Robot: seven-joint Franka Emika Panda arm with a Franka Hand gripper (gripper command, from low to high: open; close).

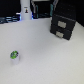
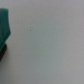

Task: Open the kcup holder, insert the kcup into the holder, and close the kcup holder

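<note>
Exterior view: kcup (image 1: 15, 55), kcup holder (image 1: 63, 26) (shut) | wrist: neither | end effector state: cannot tell

Beyond the kcup holder (image 1: 63, 24), the arm (image 1: 25, 10) is cut off by the exterior view's top edge, and its gripper's jaws cannot be made out. A blurred teal shape (image 2: 4, 27) is clipped at the wrist view's edge.

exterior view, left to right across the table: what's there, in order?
kcup with green top, near the left front → pincer of the arm, at the back → kcup holder, black, both drawers shut, at the right.
</note>
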